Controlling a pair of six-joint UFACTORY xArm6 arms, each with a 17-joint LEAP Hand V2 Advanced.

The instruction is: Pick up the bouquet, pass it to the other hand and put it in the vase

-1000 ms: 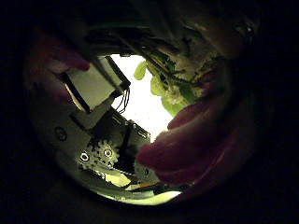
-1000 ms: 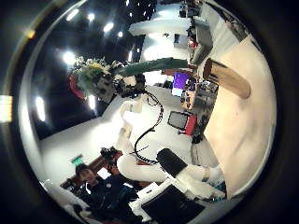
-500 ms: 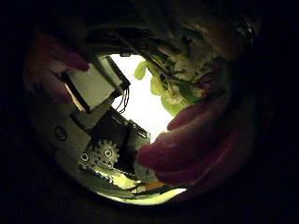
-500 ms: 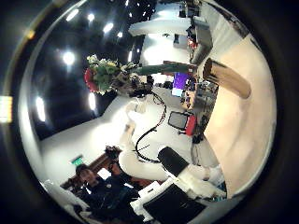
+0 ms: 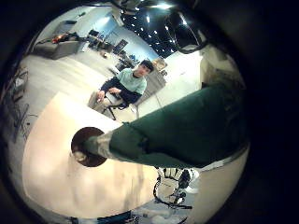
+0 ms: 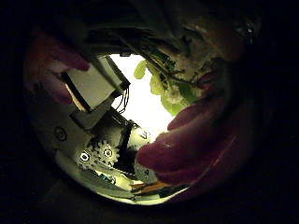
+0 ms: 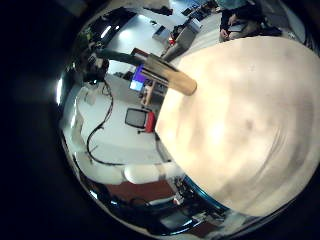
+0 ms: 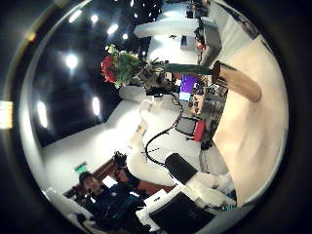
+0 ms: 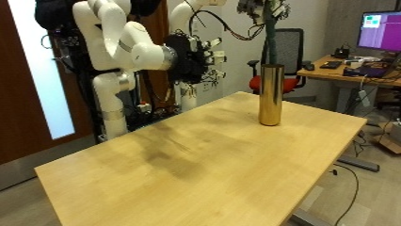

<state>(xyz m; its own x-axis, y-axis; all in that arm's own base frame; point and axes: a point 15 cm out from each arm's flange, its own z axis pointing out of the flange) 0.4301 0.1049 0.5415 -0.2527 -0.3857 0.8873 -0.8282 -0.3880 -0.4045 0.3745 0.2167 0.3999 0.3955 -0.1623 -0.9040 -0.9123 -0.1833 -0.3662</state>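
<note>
Fingers of the left hand (image 9: 256, 8) clasp the bouquet (image 9: 268, 40) above the vase (image 9: 269, 94). It looks light, soft and top-heavy, so grip the wrapped stem, not the blooms. Right hand (image 9: 191, 58), away from the vase: fingers unclear.

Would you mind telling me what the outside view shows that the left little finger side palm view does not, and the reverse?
Only the outside view shows the vase's full upright gold side. Only the palm view looks down into the vase's mouth, with the stem's tip at it. Both show the table, the vase and the bouquet's wrapped stem, held by the left hand.
</note>
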